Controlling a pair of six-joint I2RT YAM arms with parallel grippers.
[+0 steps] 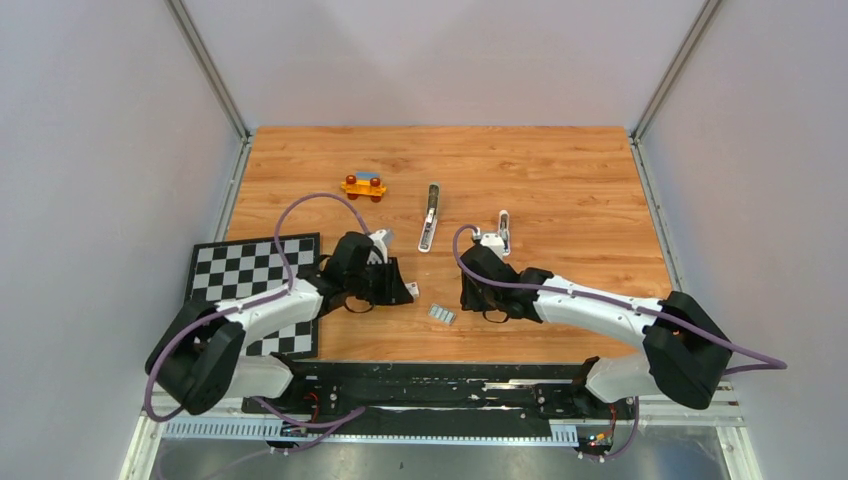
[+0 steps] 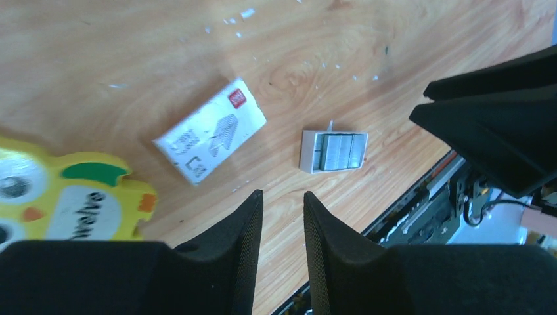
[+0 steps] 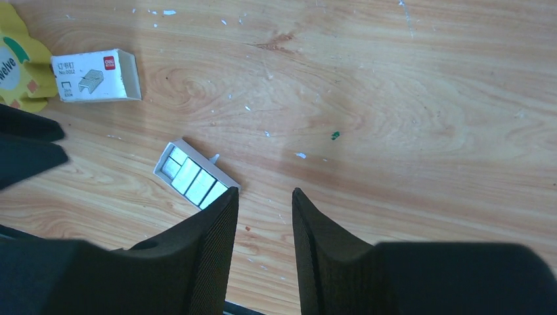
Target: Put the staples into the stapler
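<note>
Bright, even light from above covers the table (image 1: 560, 190), leaving only soft, faint shadows under the arms and no hard glare. In the left wrist view the staples (image 2: 338, 149) look pale and washed out. The white box (image 2: 210, 131) left of them has smeared print, perhaps motion blur, and the yellow toy (image 2: 66, 197) farther left is out of focus.
</note>
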